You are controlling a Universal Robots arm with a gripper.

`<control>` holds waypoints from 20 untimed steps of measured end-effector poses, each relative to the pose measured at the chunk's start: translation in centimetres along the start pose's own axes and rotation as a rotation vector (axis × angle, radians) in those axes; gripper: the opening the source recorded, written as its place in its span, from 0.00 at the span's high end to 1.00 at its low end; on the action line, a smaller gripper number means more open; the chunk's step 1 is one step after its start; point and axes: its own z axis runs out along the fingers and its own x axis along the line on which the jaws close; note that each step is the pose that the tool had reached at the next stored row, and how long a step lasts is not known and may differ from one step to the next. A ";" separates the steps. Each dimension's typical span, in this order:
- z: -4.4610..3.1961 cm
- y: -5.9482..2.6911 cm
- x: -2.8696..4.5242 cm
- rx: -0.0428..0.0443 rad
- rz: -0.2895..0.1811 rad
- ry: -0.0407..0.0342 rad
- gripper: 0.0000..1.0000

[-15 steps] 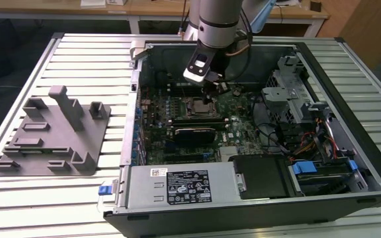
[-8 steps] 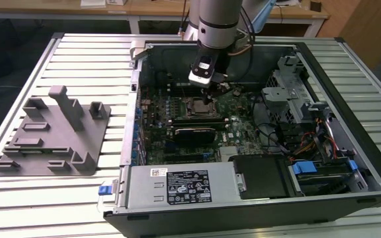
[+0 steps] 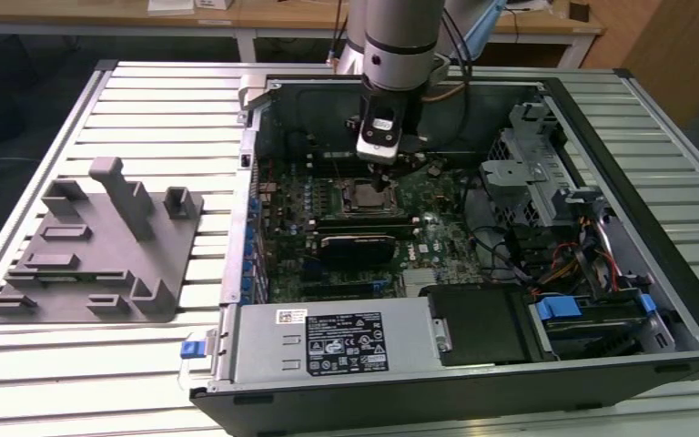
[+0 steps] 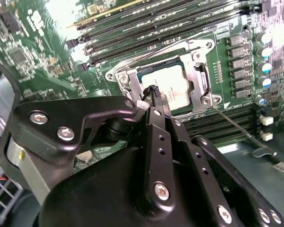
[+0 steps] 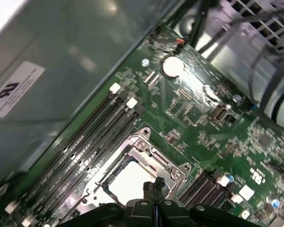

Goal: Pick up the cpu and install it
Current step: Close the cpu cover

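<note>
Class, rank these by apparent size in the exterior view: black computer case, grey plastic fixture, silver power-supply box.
1. black computer case
2. grey plastic fixture
3. silver power-supply box

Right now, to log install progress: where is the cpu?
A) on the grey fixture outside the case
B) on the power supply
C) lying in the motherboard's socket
C: in the second wrist view the cpu lies flat inside the socket frame, the gripper at its edge.

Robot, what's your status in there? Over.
Gripper shut, tip at edge of cpu. It lies flat in socket. Lever off to one side, clear of the tip.
</note>
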 end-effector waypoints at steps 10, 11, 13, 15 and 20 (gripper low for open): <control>0.17 0.00 0.00 -0.0187 -0.151 0.0151 0.89; 0.19 0.00 0.00 -0.0209 -0.165 0.0170 0.89; 0.22 0.00 0.00 -0.0251 -0.195 0.0206 0.89; 0.25 0.00 0.01 -0.0290 -0.225 0.0238 0.89; 0.33 0.01 0.01 -0.0387 -0.299 0.0319 0.89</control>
